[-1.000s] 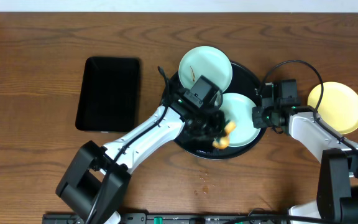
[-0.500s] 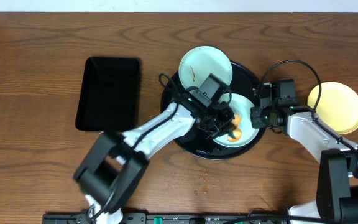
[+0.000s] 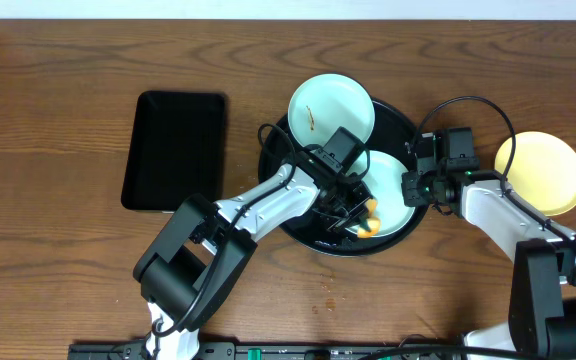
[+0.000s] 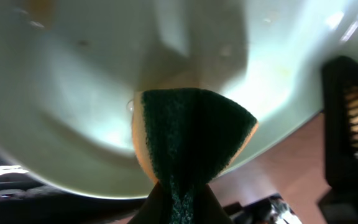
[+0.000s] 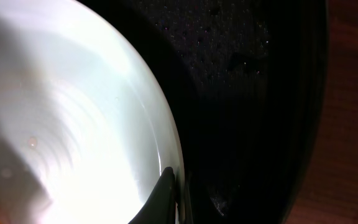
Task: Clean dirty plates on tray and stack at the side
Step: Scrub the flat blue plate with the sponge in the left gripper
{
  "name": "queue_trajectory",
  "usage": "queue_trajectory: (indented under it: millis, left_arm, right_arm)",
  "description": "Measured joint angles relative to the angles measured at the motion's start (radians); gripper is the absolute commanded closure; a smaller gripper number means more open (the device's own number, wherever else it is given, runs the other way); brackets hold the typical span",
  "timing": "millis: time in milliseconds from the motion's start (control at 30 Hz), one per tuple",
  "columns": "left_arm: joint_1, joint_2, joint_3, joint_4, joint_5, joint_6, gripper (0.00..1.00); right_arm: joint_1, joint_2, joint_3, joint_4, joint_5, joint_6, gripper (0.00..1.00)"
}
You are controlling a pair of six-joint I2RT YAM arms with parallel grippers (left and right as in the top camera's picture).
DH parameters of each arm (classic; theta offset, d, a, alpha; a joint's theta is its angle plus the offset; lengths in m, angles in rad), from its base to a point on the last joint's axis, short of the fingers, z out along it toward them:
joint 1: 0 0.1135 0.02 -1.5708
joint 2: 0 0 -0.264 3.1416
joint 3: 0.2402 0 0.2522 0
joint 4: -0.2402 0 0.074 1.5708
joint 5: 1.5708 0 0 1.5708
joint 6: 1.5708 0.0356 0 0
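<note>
The round black tray (image 3: 400,122) holds two pale blue-white plates. One (image 3: 330,108) lies at its far left rim with a brown smear. The other (image 3: 390,186) lies at the front right. My left gripper (image 3: 360,212) is shut on a yellow and green sponge (image 3: 370,220) pressed on this plate; the sponge (image 4: 191,134) fills the lower middle of the left wrist view. My right gripper (image 3: 414,186) is shut on the plate's right rim (image 5: 166,180). The pale yellow plate (image 3: 540,170) lies on the table, right of the tray.
A rectangular black tray (image 3: 175,150) lies on the wooden table left of the round tray. Small crumbs (image 3: 326,282) lie on the table in front of the round tray. My right arm's cable (image 3: 473,105) arcs above the arm.
My left gripper has turned and pressed the sponge down on the front plate. My right gripper has stayed on the plate's rim.
</note>
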Motion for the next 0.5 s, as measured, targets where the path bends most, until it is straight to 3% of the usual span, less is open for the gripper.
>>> queue_trajectory:
  millis: [500]
  left_arm:
    - [0.044,0.0,0.0,-0.044,-0.082,0.063,0.93]
  right_arm:
    - [0.0,0.0,0.0,0.0,0.0,0.0,0.99]
